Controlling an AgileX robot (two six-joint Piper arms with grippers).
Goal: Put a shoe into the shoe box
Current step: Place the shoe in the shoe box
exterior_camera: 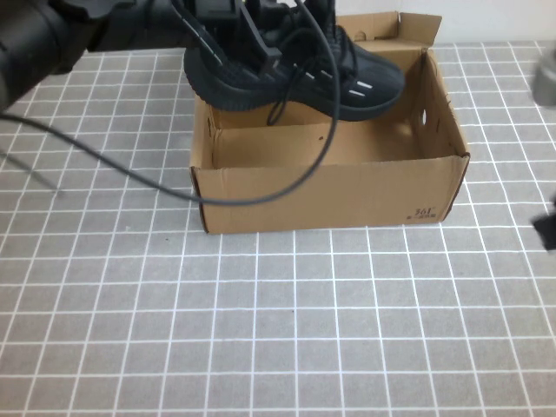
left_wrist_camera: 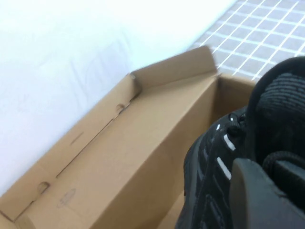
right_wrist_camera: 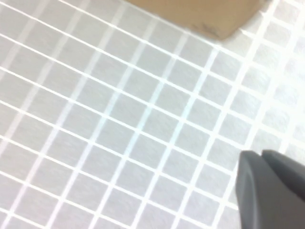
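The black knit shoe (exterior_camera: 295, 69) hangs in the air over the back half of the open brown shoe box (exterior_camera: 330, 200), toe to the right, laces dangling into the box. My left gripper (exterior_camera: 233, 24) reaches in from the top left and is shut on the shoe's collar. In the left wrist view one finger (left_wrist_camera: 262, 200) presses the shoe's side (left_wrist_camera: 214, 162), with the box's inner wall (left_wrist_camera: 143, 143) beyond. My right gripper (exterior_camera: 546, 228) moves in the air high over the right side of the table, away from the box. In the right wrist view its fingers (right_wrist_camera: 267, 191) are together over the tiled mat.
A black cable (exterior_camera: 130, 169) trails from the left arm across the mat and the box's front-left corner. A grey object (exterior_camera: 546, 82) sits at the far right edge. The box's front corner (right_wrist_camera: 209, 16) shows in the right wrist view.
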